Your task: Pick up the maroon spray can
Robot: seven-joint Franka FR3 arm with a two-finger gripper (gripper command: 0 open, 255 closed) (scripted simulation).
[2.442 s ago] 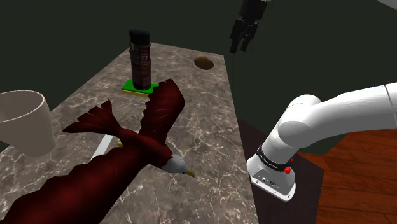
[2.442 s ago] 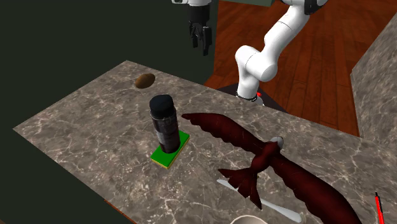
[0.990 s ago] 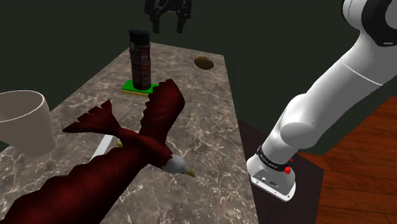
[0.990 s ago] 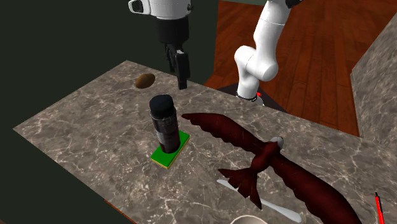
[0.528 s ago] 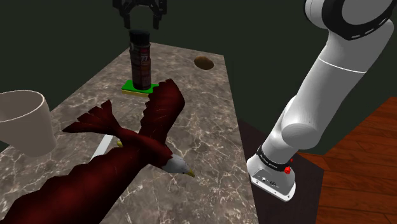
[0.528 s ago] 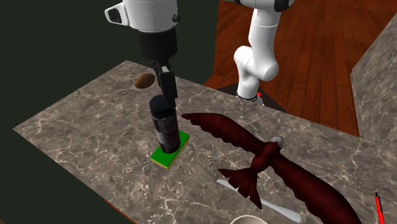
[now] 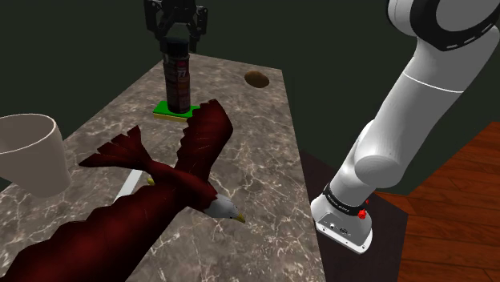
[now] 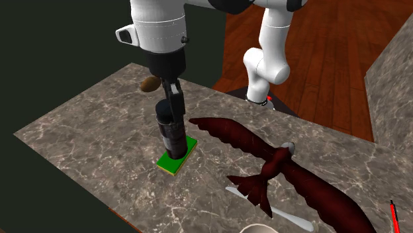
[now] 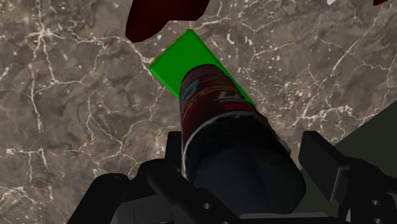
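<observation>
1. Target position. The spray can (image 7: 176,84) stands upright on a green pad (image 7: 175,113) near the far end of the marble surface (image 7: 248,136). Its body is dark maroon and its cap is black. A dark red eagle figure (image 7: 160,184) lies nearer the stand, with one wingtip close to the pad.

2. Pincer position. My pincer (image 7: 176,50) points straight down over the can and straddles its cap. I judge that the vertical approach keeps my arm clear of the eagle's wing.

3. Pincer state. The pincer is open. In the wrist view the fingers (image 9: 324,162) stand on opposite sides of the can (image 9: 216,95), and a gap shows on at least one side. The can is therefore not held.

4. Assessment. The pincer is aligned but has not gripped. The can is tall on a small pad (image 9: 181,57), so an off-centre closure could tip it. Both fingers should meet the can evenly before any lift.
</observation>
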